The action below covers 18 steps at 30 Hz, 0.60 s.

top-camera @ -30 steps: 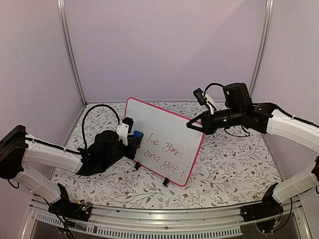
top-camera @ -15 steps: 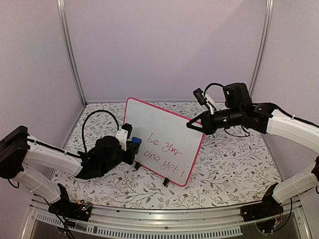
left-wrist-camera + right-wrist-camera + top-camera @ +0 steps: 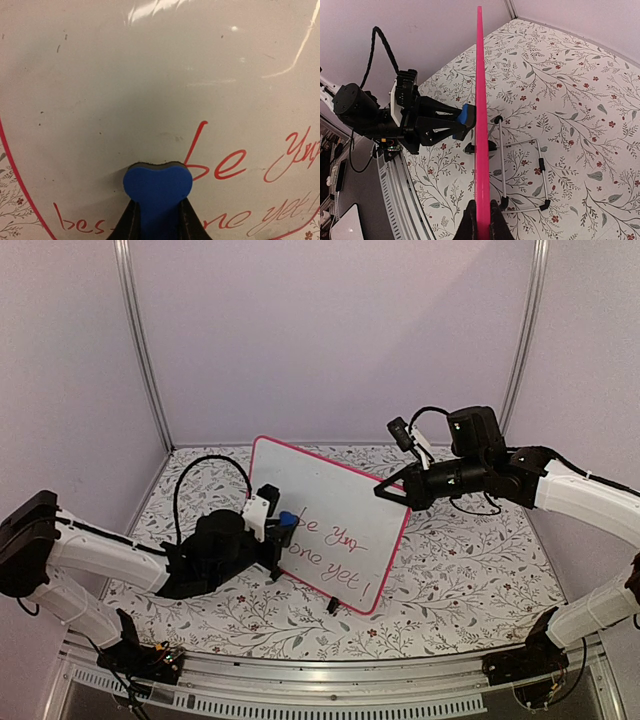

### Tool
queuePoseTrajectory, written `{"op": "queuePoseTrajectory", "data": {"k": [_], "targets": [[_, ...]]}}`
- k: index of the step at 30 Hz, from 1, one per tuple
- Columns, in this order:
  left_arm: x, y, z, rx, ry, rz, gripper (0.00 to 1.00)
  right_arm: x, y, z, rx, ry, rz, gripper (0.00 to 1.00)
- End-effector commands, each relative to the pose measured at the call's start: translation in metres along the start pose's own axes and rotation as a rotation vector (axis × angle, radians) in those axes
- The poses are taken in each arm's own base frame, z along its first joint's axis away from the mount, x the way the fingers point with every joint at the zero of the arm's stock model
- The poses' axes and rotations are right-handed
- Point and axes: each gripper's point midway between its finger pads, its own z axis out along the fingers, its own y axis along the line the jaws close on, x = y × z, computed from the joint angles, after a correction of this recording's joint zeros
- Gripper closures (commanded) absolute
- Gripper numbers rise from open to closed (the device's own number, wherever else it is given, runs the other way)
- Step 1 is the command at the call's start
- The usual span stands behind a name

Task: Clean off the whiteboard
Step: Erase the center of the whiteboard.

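left hand [image 3: 157, 214] tight on eraser [image 3: 157, 186] at whiteboard [image 3: 335, 485], right hand [image 3: 480, 214] tight on frame [image 3: 479, 120]

1. The whiteboard [image 3: 320, 490] is glossy white, with a thin pink-red frame [image 3: 480, 100].
2. The handwriting [image 3: 230, 165] on it is red, in looping script.
3. The eraser [image 3: 157, 185] is bright blue with a thin dark layer along its top edge.
4. The left gripper [image 3: 275, 525] has black jaws and a white block on its body.
5. The surface [image 3: 470, 560] is off-white, printed with grey-green leafy vines and small dark-red flowers.
6. The left arm [image 3: 100, 560] and right arm [image 3: 580, 490] have white links and black joints.
7. The wire stand [image 3: 520, 141] is silvery with black feet.
8. The walls [image 3: 330, 340] are a plain pale lilac.
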Motion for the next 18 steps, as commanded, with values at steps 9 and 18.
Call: {"op": "queuePoseTrajectory", "data": {"k": [9,18], "targets": [[0.022,-0.006,0.006,-0.035,0.048,0.033,0.88,0.021,0.01,0.005,-0.047,0.071,-0.018,1.0],[0.044,-0.01,0.0,-0.03,0.088,0.042,0.88,0.021,0.01,0.005,-0.046,0.073,-0.017,1.0]]}}
